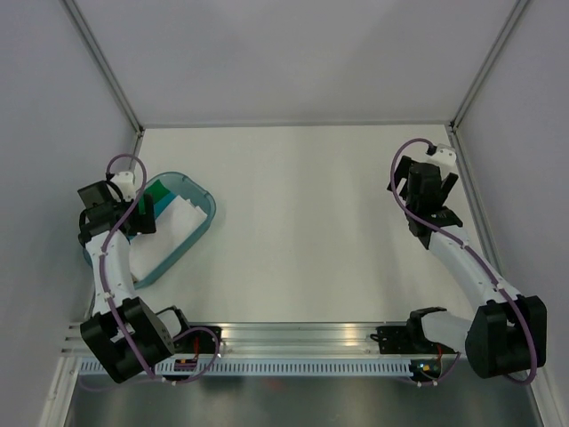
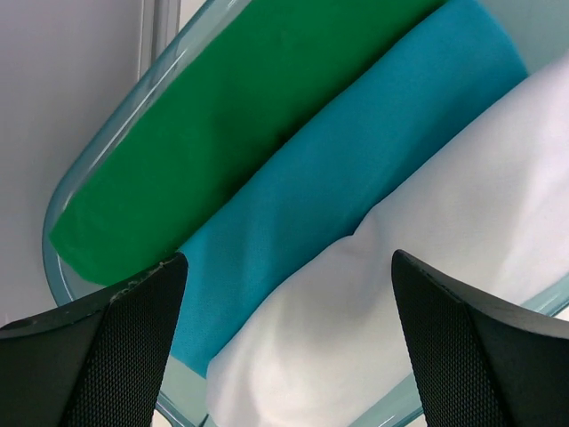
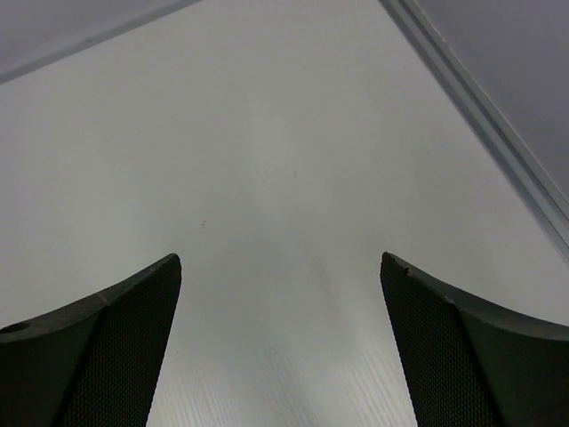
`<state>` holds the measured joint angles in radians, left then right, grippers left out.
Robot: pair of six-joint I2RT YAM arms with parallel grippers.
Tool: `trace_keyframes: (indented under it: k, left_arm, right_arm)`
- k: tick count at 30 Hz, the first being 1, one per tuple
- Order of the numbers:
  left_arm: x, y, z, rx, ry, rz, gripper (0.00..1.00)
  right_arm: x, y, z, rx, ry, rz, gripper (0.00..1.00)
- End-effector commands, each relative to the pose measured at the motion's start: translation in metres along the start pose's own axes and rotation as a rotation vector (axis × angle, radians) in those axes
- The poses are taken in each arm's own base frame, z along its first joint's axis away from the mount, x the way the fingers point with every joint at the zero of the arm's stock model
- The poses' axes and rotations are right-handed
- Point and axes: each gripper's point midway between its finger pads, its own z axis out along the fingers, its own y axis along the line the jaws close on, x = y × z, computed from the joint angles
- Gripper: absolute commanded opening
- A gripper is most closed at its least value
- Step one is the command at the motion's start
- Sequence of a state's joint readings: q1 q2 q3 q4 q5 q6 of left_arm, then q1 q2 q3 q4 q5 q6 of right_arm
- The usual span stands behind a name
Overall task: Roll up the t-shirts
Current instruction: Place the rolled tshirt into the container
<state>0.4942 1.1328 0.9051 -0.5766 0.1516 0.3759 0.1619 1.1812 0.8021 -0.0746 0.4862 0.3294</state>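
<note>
Three rolled t-shirts lie side by side in a translucent teal tub [image 1: 200,233]: a green one [image 2: 213,116], a light blue one [image 2: 356,151] and a white one [image 2: 400,302]. In the top view the green roll [image 1: 158,191] and white roll [image 1: 173,224] show. My left gripper [image 2: 289,356] is open and empty, hovering over the white roll, jaws wide apart. It sits over the tub's left end in the top view [image 1: 133,218]. My right gripper [image 3: 280,356] is open and empty above bare table, at the far right of the top view [image 1: 427,191]. No tan roll shows.
The tub's rim [image 2: 98,151] curves round the rolls' ends. Grey walls with metal corner posts [image 1: 476,76] close in the white table [image 1: 311,231] on three sides. An aluminium rail [image 1: 302,342] carries both arm bases at the near edge.
</note>
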Motion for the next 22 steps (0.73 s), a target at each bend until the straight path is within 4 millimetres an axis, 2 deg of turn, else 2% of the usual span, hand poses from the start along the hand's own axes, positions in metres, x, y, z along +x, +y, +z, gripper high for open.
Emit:
trace_keyframes:
  k: [1,6,13,22]
  left_arm:
    - [-0.016,0.015,-0.009,-0.107,-0.090,-0.114,1.00]
    - [-0.020,0.016,-0.017,-0.130,-0.130,-0.134,1.00]
    - [-0.003,0.010,-0.007,-0.106,-0.092,-0.117,1.00]
    - [0.003,0.001,-0.001,-0.063,-0.078,-0.107,0.99]
  right_arm:
    - [-0.012,-0.011,-0.004,0.068,-0.048,-0.002,0.98]
    - [-0.005,-0.012,-0.001,0.079,-0.016,-0.008,0.98]
    - [-0.007,-0.013,-0.003,0.074,-0.032,-0.012,0.98]
    - [-0.005,-0.014,-0.003,0.074,-0.035,-0.014,0.98]
